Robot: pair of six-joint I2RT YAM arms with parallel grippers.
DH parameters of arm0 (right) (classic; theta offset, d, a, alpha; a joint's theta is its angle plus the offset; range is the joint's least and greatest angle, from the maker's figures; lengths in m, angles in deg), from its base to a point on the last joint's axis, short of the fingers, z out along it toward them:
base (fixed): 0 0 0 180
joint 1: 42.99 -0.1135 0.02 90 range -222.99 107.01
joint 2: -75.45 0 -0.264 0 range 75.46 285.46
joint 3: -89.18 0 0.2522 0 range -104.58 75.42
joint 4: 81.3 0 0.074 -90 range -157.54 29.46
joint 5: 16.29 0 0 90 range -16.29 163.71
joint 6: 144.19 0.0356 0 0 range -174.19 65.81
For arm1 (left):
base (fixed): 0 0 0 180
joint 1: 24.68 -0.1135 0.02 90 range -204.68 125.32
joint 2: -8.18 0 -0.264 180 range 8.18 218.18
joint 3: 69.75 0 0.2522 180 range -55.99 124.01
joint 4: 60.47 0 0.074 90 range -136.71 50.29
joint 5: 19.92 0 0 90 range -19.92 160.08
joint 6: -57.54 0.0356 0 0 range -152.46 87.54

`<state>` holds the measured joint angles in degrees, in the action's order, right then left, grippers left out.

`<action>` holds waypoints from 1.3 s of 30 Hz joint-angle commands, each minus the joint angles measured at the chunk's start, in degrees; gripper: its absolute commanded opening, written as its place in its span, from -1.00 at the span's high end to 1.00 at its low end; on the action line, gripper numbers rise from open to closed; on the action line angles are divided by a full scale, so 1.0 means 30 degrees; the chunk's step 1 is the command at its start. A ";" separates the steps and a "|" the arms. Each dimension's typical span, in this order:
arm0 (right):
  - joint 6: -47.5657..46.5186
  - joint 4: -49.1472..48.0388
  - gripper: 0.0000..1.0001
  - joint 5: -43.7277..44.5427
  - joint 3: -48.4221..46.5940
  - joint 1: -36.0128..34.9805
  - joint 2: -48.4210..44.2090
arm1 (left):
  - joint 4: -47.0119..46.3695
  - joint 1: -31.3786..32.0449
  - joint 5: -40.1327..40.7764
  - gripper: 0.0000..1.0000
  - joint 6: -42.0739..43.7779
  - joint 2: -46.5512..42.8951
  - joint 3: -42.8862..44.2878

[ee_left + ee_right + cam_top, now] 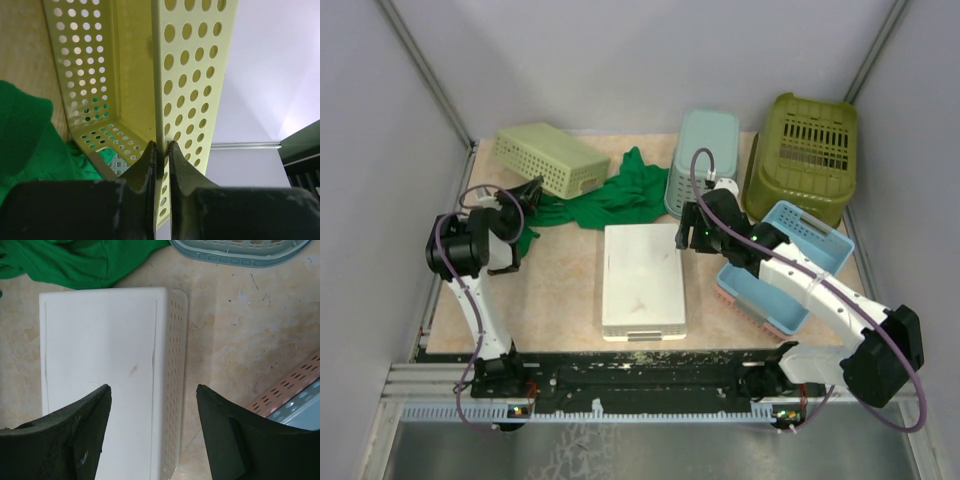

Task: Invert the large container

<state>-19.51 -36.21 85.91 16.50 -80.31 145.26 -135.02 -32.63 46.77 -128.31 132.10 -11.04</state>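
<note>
- Resting in the far right corner of the table (560, 300): the large container (805, 150), olive green, slotted bottom facing up, wider rim down.
- Just to its left, a pale teal basket (703, 160), also bottom up.
- Just in front of it, a light-blue basket (790, 255) with a pink slotted side, partly under the right forearm.
- Well apart from both grippers, touched by neither.
- Left gripper (527, 193) on the far left side, at the near end of a light-green perforated basket (552, 158).
- Fingers (147, 167) drawn almost together on either side of that basket's thin wall; true pinch or a sliver of slack, cannot tell.
- Green cloth (615, 195) bunched just beside that basket, spreading toward the middle of the table.
- Right gripper (152, 390) spread wide, holding nothing, hovering over the right edge of an overturned white perforated bin (642, 280) at the table's middle.
</note>
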 commanded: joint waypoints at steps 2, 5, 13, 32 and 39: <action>0.0100 -0.0597 -0.38 0.0103 -0.0059 0.0143 -0.0805 | -0.1377 -0.0047 0.0620 1.00 0.1004 -0.1349 -0.0907; 0.0147 -0.0615 -0.38 0.0130 -0.0011 0.0161 -0.0912 | -0.1019 -0.0085 0.1173 1.00 0.0977 -0.1591 -0.0880; 0.0205 -0.0419 -0.38 0.0355 0.0067 0.0165 -0.1218 | -0.0803 -0.0163 0.3362 1.00 0.1461 -0.2508 -0.1279; 0.0361 -0.0375 -0.38 0.0564 0.0030 0.0161 -0.1378 | -0.1282 0.1158 0.7942 1.00 0.2148 -0.2124 -0.0093; 0.0527 -0.0219 -0.38 0.0744 -0.0014 0.0164 -0.1499 | -0.1517 0.1896 0.8116 1.00 0.1662 -0.0738 0.0546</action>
<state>-18.55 -35.96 86.64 16.96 -80.31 142.94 -134.98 -27.90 70.07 -123.79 127.12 -10.25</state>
